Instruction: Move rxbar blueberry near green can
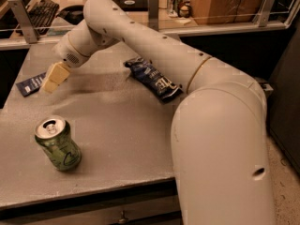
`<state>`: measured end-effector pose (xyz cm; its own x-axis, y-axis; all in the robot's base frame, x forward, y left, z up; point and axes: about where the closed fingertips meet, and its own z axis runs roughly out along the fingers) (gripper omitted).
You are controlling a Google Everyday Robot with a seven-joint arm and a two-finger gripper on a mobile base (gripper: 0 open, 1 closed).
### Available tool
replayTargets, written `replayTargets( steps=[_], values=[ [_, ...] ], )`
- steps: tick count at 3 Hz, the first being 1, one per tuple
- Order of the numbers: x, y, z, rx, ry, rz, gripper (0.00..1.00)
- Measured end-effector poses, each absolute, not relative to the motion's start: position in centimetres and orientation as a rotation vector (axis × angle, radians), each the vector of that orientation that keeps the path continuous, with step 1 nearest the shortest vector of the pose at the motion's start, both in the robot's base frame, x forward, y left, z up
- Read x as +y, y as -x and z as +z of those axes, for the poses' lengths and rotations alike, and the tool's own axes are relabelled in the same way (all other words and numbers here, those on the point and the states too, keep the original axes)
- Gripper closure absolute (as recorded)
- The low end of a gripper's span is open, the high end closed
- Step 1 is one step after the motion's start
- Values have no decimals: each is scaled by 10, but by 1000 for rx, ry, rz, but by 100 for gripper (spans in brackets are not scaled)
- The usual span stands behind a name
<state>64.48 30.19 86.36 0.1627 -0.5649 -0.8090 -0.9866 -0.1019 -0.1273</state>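
At 10 o'clock on the surface [122, 139], close to its left edge: rxbar blueberry [30, 84], lying flat. Gripper [54, 77] at the bar's 3 o'clock end; we cannot tell its opening. Green can [58, 143] upright at 7 o'clock. We advise centering over the bar and grasping across its width; the path to the can looks open.

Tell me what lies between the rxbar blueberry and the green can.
In the camera view, only bare table lies between the rxbar blueberry and the green can. The gripper hangs at the bar's right end, beside that stretch.
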Motion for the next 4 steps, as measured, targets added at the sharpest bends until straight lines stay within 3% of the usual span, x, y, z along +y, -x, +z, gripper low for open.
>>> replayTargets(
  steps=[1, 2, 4],
  values=[
    [317, -650, 853, 1495, 1751, 825, 0],
    [323, -654, 839, 1528, 1743, 849, 18],
    [320, -655, 828, 1567, 1724, 869, 64]
  ],
)
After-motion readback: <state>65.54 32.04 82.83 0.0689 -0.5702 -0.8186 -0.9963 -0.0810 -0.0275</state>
